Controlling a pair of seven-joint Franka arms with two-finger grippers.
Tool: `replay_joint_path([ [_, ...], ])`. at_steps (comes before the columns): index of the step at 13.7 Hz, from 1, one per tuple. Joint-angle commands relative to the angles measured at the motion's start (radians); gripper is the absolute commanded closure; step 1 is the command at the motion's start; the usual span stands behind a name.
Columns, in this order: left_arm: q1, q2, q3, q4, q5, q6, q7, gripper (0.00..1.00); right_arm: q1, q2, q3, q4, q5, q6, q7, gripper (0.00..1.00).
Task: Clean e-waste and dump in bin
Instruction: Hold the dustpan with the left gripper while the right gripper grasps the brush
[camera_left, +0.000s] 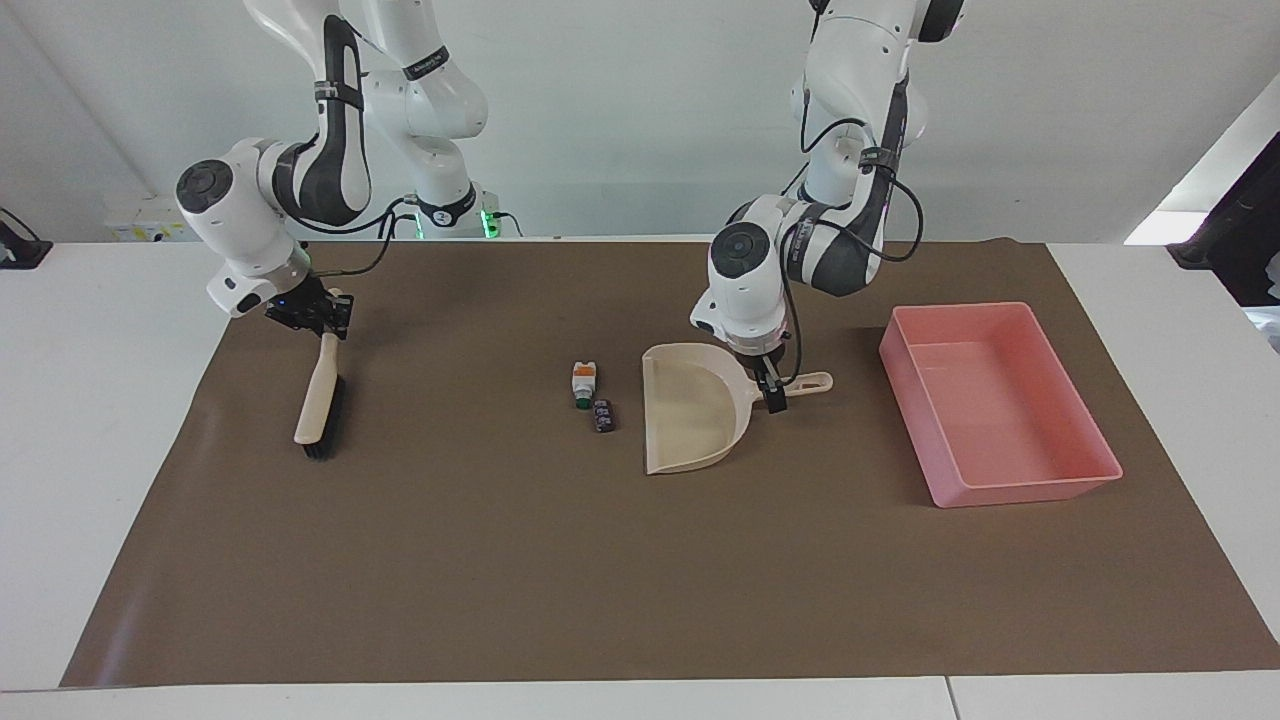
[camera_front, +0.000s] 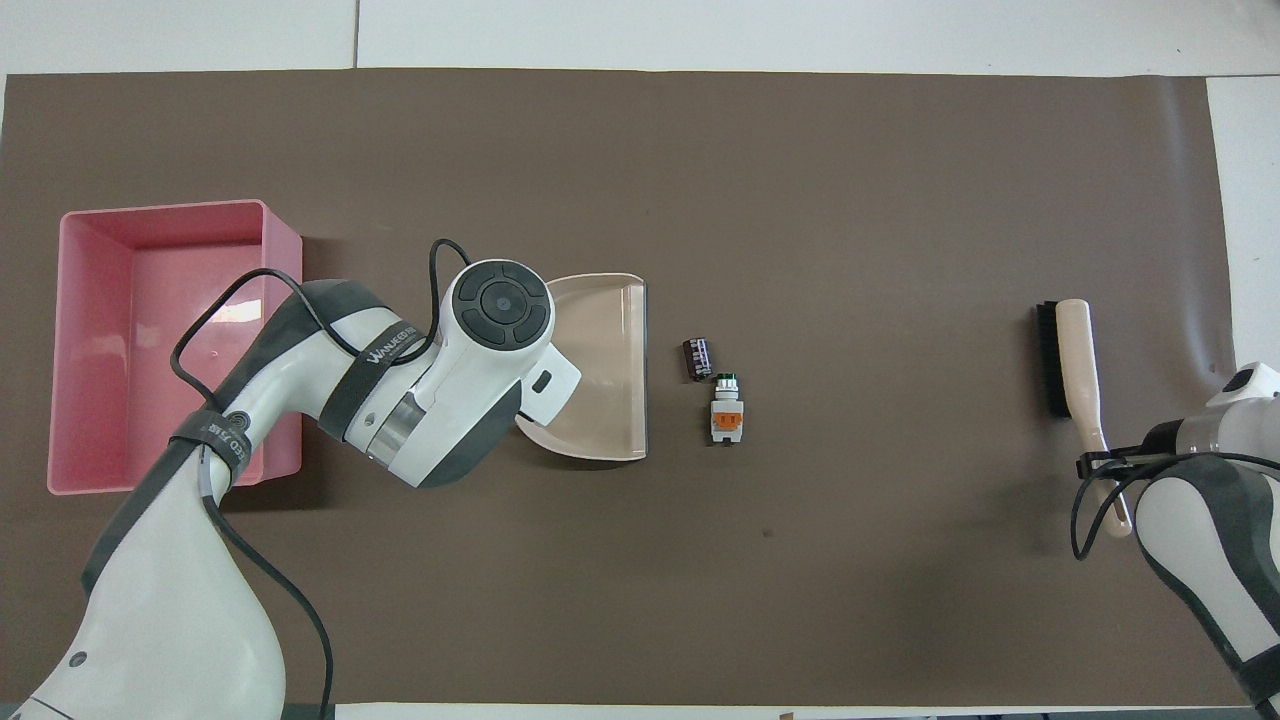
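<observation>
Both pincers down at tool handles
Right pincer pinches the brush handle; left pincer, state unclear, at the dustpan handle. E-waste lies beside the dustpan; pink bin toward the left arm's end

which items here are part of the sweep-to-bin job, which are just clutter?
In the job: white part, black block, dustpan, brush, pink bin, left gripper, right gripper.
Lying about: nothing; only the brown mat.
</observation>
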Motion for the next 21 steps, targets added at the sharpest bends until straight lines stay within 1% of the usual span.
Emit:
replay_joint_path([
  [1,-0.026,-0.019,0.016,-0.018,0.053,0.017,-0.064,0.47,-0.011,0.012,0.008,0.037,0.003,-0.025,0.014,1.0],
  [2,-0.031,-0.019,0.014,-0.02,0.081,0.017,-0.065,0.73,-0.008,0.018,0.009,0.065,0.003,-0.063,0.017,1.0],
  [3,-0.032,-0.017,0.014,-0.017,0.107,0.026,-0.068,0.86,-0.006,0.032,0.011,0.097,0.004,-0.092,0.02,1.0],
  [4,-0.037,-0.017,0.014,-0.014,0.108,0.026,-0.068,0.97,0.0,0.033,0.011,0.112,0.004,-0.101,0.02,1.0],
  [6,-0.054,-0.023,0.013,-0.023,0.109,0.014,-0.103,1.0,0.043,0.023,0.017,0.132,0.004,-0.117,0.037,1.0],
  [8,-0.054,-0.022,0.013,-0.017,0.109,0.009,-0.101,1.0,0.116,0.03,0.019,0.19,0.0,-0.186,0.085,1.0],
  [9,-0.054,-0.023,0.013,-0.014,0.109,-0.003,-0.101,1.0,0.155,0.033,0.019,0.203,0.0,-0.197,0.132,1.0],
  [13,-0.046,-0.049,0.013,0.063,0.109,-0.154,-0.097,1.0,0.383,0.029,0.02,0.195,-0.008,-0.192,0.383,1.0],
  [14,-0.054,-0.048,0.014,0.071,0.109,-0.179,-0.097,1.0,0.444,0.035,0.02,0.194,-0.006,-0.181,0.458,1.0],
  [16,-0.067,-0.051,0.014,0.063,0.113,-0.184,-0.096,1.0,0.564,0.053,0.022,0.194,-0.006,-0.169,0.604,1.0],
  [18,-0.074,-0.051,0.014,0.057,0.116,-0.185,-0.044,1.0,0.613,0.073,0.023,0.189,-0.006,-0.151,0.678,1.0],
  [21,-0.097,-0.033,0.014,0.065,0.165,-0.187,-0.024,1.0,0.695,0.09,0.023,0.186,-0.006,-0.134,0.735,1.0],
])
